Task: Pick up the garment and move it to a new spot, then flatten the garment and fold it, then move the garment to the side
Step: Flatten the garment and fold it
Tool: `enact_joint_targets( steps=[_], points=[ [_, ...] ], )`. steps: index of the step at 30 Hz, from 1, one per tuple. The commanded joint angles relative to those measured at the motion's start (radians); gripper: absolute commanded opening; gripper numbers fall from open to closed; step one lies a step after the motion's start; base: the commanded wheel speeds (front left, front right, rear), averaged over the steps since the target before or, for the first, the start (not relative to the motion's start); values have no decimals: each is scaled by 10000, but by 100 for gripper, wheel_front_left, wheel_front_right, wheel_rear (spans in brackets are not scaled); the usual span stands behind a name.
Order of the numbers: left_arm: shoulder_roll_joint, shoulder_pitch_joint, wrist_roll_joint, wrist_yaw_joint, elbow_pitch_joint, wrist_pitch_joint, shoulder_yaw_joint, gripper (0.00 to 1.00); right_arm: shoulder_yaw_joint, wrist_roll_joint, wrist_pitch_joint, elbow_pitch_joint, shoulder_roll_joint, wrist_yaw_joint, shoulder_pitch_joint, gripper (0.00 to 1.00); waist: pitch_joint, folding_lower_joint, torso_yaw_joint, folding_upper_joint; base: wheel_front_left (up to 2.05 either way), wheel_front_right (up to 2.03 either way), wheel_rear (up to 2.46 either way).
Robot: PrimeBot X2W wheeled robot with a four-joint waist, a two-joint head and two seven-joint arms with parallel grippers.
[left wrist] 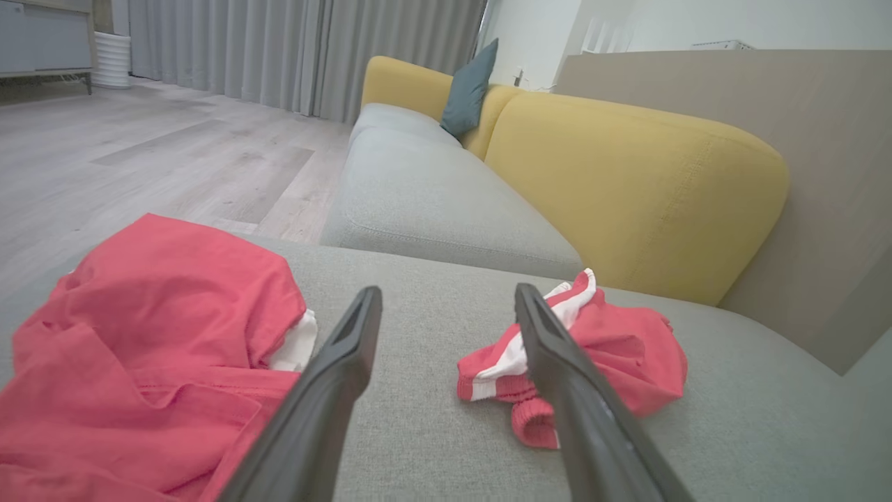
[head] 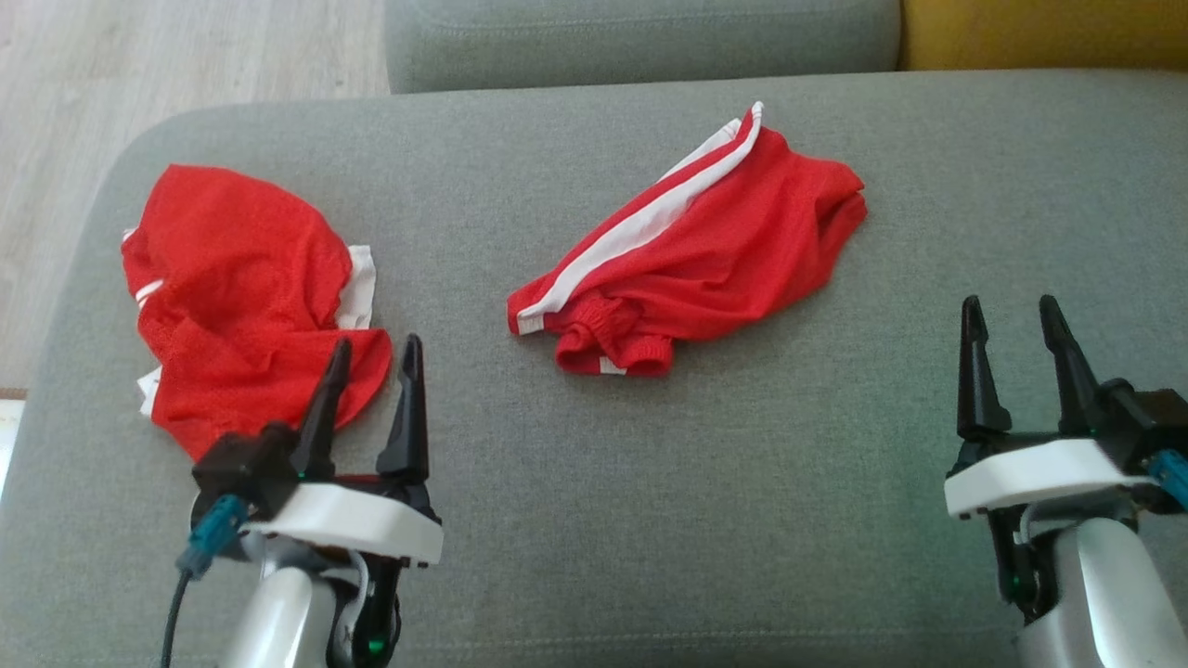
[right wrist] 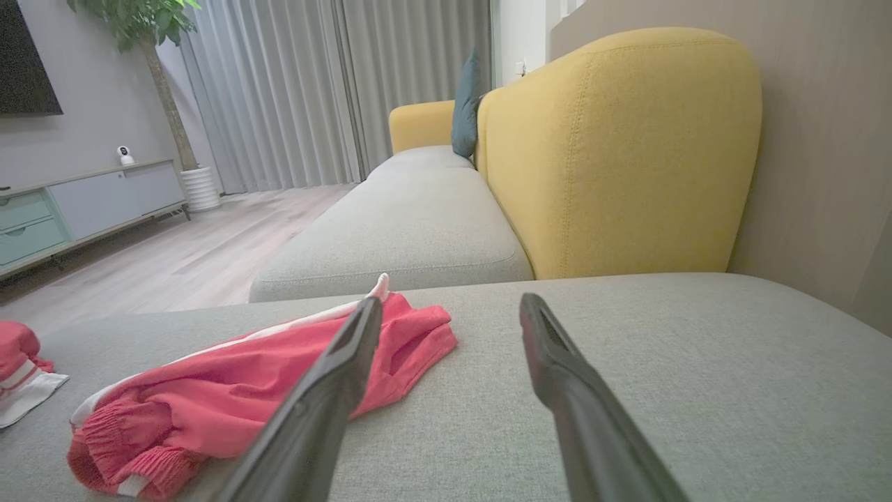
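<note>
**Both claws apart and empty over the grey seat**

Left claw (head: 376, 341): fingers spread wide, nothing between them; right claw (head: 1010, 304): the same, wide and bare. Both hang low over the grey seat cushion (head: 650, 520), fingers aimed toward the yellow backrest (left wrist: 627, 181). I read this as a ready stance, with no grab begun.

Red shorts (head: 705, 250), white side stripe: ahead of both claws and between them, ahead-right of my left, ahead-left of my right, apart from each. They lie in a slanted rumpled heap, the elastic waistband end nearest me.

Red shirt (head: 241, 288): just left of my left claw, crumpled, a bit of white showing. In the head view its near hem runs under my left finger; whether finger meets cloth I cannot tell.

Judgement: I take the shorts as the garment in hand, since they sit in the open middle where both claws reach. The shirt, heaped toward the cushion's left end, looks set aside; that is a guess only. Pick-up not yet done, so flattening, folding and moving aside all remain.

Why wide: soft thin cloth wants a broad mouth lowered over a ridge. The gathered waistband looks the thickest bite; the flat panel may slip out, or I may pinch the cushion cover with it
</note>
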Motion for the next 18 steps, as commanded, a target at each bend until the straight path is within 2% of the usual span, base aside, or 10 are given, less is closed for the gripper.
enact_joint_targets(
  steps=[1,5,9,14,15,18],
  points=[
    [3,-341,137,-136,-399,-91,439,100,192,-4,87,-499,48,37,-294,100,125,1,32,-1,0,0,0],
    [-63,-551,274,-356,-440,-91,492,100,316,504,430,-666,59,37,-510,100,483,1,208,-1,0,0,0],
    [-95,-849,337,-539,-384,-91,459,100,296,1660,1099,-441,61,37,-1058,100,942,1,513,-1,0,0,0],
    [-109,-1117,195,-642,-277,-91,354,100,-138,3402,2068,571,63,37,-2130,100,1484,1,1022,-1,0,0,0],
    [-109,-1117,195,-642,-277,-91,354,100,-138,3402,2068,571,63,37,-2130,100,1484,1,1022,-1,0,0,0],
    [-111,-1251,75,-656,-230,-91,223,100,-771,3959,2526,1643,63,37,-2937,100,1732,1,1355,-1,0,0,0]
  ],
)
